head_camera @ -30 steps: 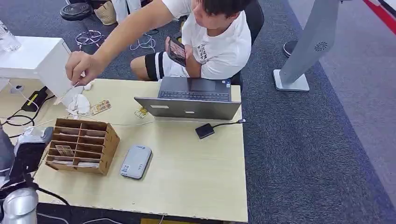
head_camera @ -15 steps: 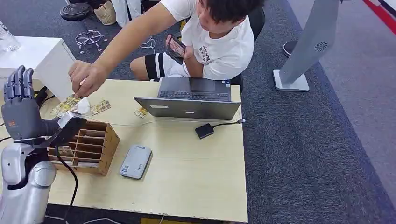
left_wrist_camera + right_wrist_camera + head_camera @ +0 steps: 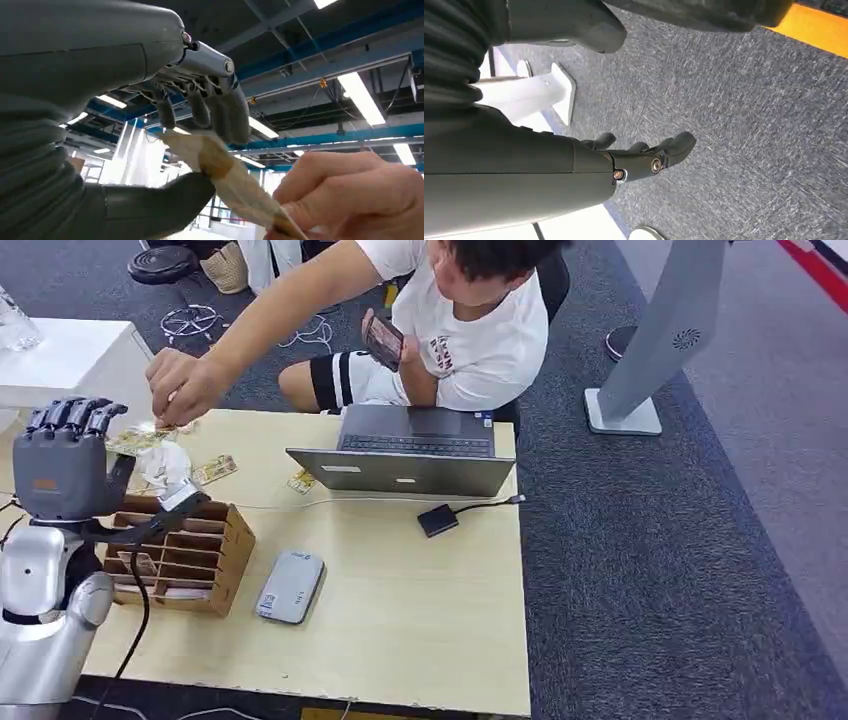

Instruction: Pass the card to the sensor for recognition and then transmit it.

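My left hand (image 3: pixel 65 460) is raised above the table's left end, over the wooden card rack (image 3: pixel 180 555). Its fingers (image 3: pixel 220 112) curl forward and its thumb (image 3: pixel 160 200) stands apart below them. A yellowish patterned card (image 3: pixel 135 440) lies in the gap between them, seen blurred as the card (image 3: pixel 225 175) in the left wrist view. A person's hand (image 3: pixel 180 385) pinches its other end, also seen as the person's hand (image 3: pixel 350 195) up close. My right hand (image 3: pixel 644 155) hangs over grey carpet, fingers loosely bent, holding nothing.
A grey flat reader (image 3: pixel 291 586) lies beside the rack. A small black box (image 3: pixel 438 520) with a loose cable lies by the open laptop (image 3: pixel 410 455). Loose cards (image 3: pixel 215 470) and crumpled white paper (image 3: pixel 165 465) lie at the table's (image 3: pixel 400 640) far left. The person sits behind the table with a phone (image 3: pixel 383 340).
My left arm rose into view, first with fingers straight up; they now curl forward. The person brought the card from the table up between my fingers and thumb.
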